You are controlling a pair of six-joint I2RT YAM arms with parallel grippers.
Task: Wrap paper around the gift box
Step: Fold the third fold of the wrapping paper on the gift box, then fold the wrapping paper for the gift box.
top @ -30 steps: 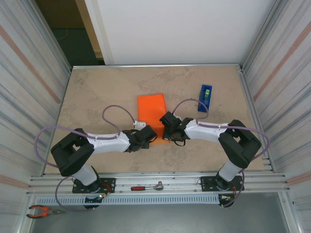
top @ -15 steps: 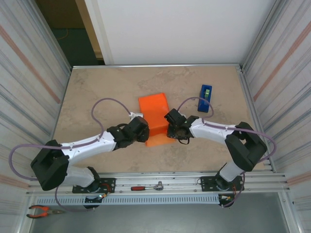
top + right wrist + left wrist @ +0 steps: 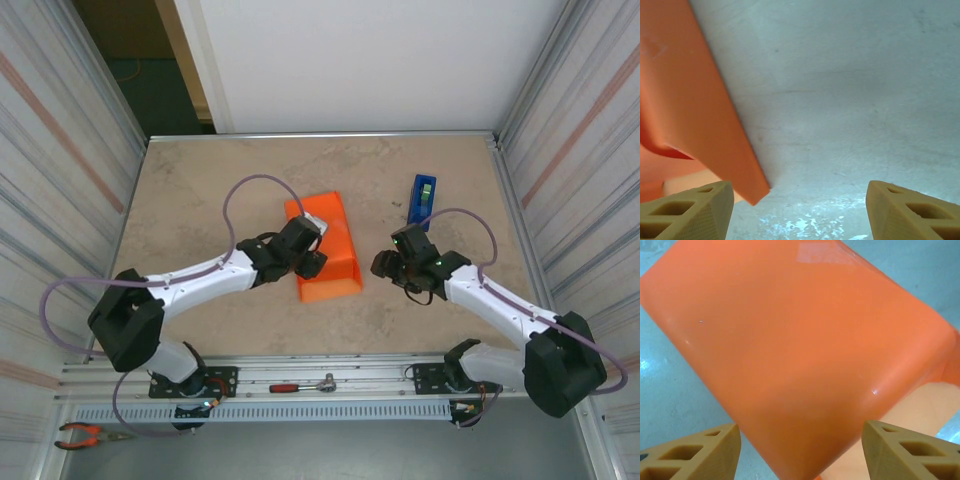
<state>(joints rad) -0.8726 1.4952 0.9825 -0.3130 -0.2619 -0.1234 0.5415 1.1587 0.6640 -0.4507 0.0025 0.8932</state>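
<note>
The gift box lies mid-table as a bright orange parcel, with the paper folded over it in a smooth curve. A pale pinkish face shows at the parcel's open end. My left gripper hovers over the parcel's left part, open, its fingertips standing wide with nothing clamped between them. My right gripper stands open over bare table just right of the parcel. In the right wrist view the paper's edge runs past that gripper's left fingertip, apart from it.
An upright blue tape dispenser stands behind the right gripper at the back right. Striped walls close in both sides of the table. A ratchet wrench lies on the front rail and pliers lie below it.
Both grippers have opened. The right gripper drew back to the right, off the parcel. The left gripper moved forward and right onto the parcel, which now sits slightly turned.
</note>
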